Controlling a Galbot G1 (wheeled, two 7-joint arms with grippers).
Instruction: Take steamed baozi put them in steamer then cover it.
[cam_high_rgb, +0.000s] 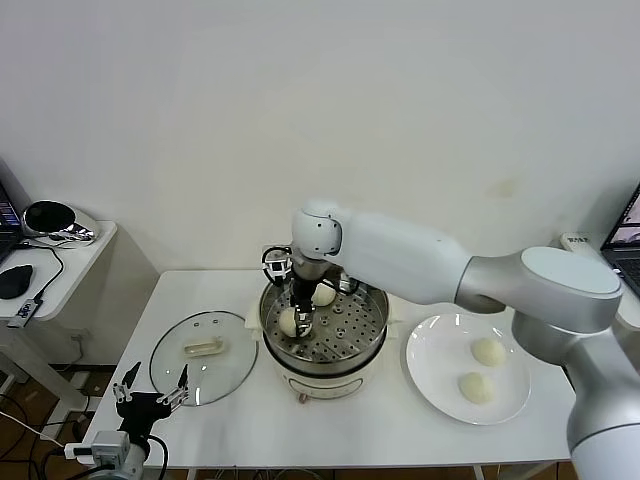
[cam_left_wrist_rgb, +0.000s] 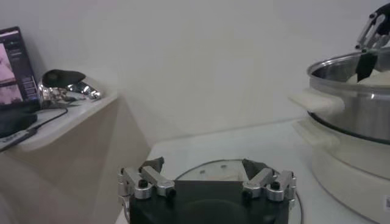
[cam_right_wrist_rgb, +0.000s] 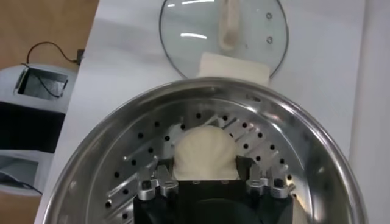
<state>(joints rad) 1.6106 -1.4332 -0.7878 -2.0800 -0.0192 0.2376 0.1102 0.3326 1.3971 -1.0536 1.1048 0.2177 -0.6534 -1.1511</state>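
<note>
Right gripper (cam_high_rgb: 298, 318) is down inside the steamer (cam_high_rgb: 372, 338), jaws clamped on a baozi (cam_right_wrist_rgb: 205, 152) resting on the perforated tray. Right wrist view alone shows that grip; head view adds a second baozi (cam_high_rgb: 323, 295) just behind, two more on the plate (cam_high_rgb: 436, 384). Buns are round — no long axis. Lid (cam_high_rgb: 204, 357) lies flat on the surface (cam_high_rgb: 330, 430) — handle up. Left gripper (cam_left_wrist_rgb: 209, 184) is parked raised near the lid, jaws apart.

Steamer (cam_high_rgb: 325, 345) uncovered, shiny steel on cream base, mid-table. Two cream baozi on its perforated tray (cam_high_rgb: 289, 321) (cam_high_rgb: 324, 295); two more on white plate (cam_high_rgb: 489, 351) (cam_high_rgb: 474, 387) w/ gap between
</note>
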